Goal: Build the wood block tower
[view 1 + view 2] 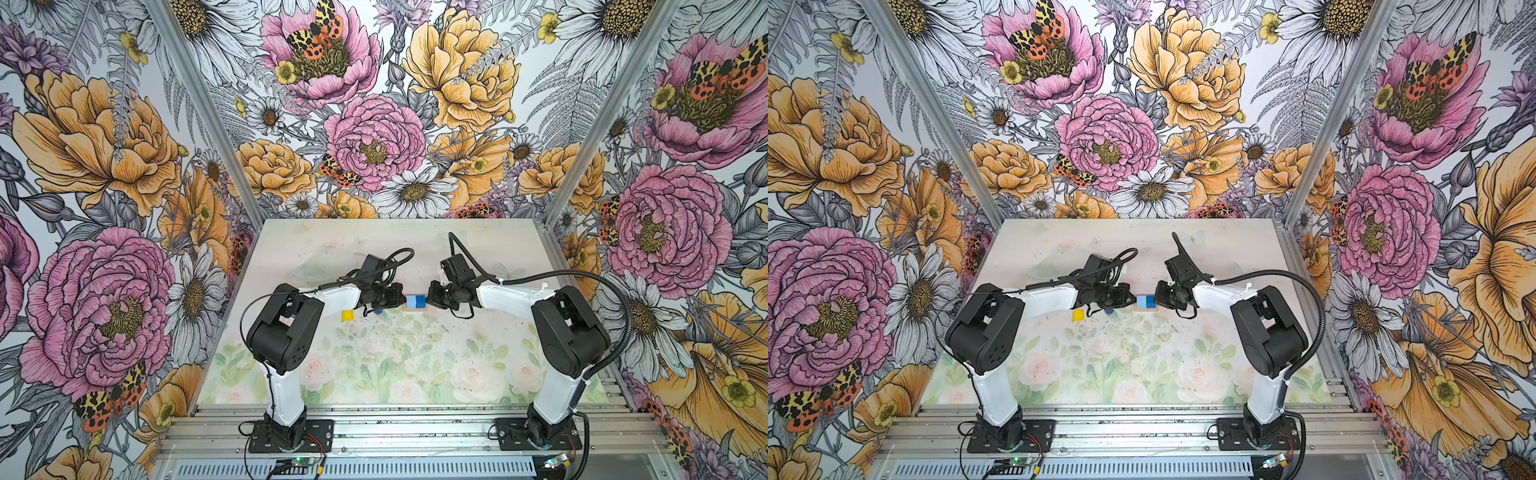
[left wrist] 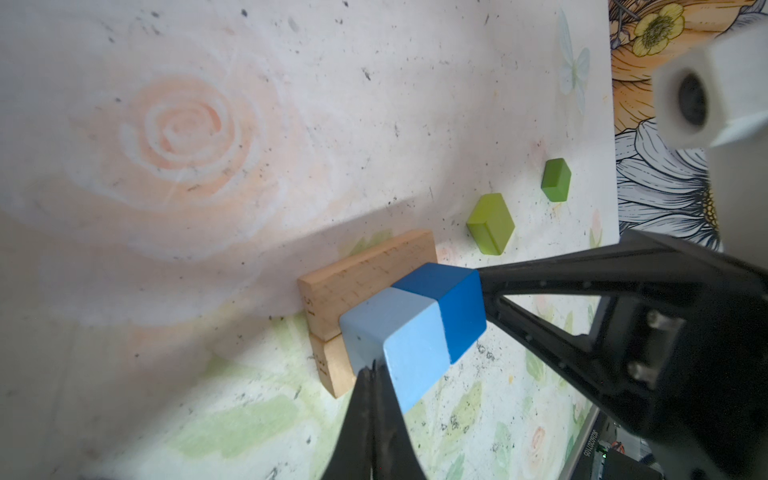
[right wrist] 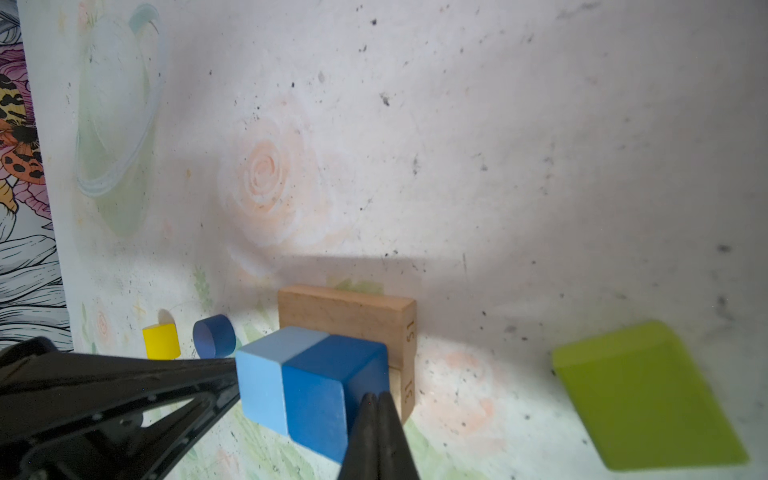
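Left gripper (image 2: 374, 376) and right gripper (image 3: 376, 401), both closed and empty, press light blue cube (image 2: 409, 353) against dark blue cube (image 3: 320, 386) atop tan bars (image 2: 365, 266); equal, gentle force looks wisest.

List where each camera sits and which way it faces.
Top views: high over the near edge of the table, looking down and forward; left arm and right arm show whole, bases nearest.
Left wrist: on the left arm, looking along the shut left gripper at the light blue cube; right gripper shows opposite.
Right wrist: mirrored, along the shut right gripper at the dark blue cube; left gripper opposite.
Shared: both wrist views show both cubes on the tan bars.
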Controlling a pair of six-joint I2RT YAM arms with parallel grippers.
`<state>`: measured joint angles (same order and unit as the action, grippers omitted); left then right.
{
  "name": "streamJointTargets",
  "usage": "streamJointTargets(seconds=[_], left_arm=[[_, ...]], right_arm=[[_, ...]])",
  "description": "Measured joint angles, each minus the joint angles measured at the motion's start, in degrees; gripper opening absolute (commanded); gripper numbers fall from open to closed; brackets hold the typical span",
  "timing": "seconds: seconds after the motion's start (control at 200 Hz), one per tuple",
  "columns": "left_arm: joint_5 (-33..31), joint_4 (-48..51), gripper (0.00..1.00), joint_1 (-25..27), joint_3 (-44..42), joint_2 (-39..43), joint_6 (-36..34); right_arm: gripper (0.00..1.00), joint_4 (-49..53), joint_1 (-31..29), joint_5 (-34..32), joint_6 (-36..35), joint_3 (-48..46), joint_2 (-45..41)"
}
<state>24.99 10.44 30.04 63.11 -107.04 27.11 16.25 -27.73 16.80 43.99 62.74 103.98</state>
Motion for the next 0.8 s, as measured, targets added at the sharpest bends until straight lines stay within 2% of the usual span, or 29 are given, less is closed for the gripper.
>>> streamJointTargets(seconds=[0.801], left_arm=[[0.0, 0.0, 0.0, 0.0, 0.7, -0.5, 0.0]], right_arm=[[0.0, 0.0, -0.1, 0.0, 0.0, 0.0, 0.7]])
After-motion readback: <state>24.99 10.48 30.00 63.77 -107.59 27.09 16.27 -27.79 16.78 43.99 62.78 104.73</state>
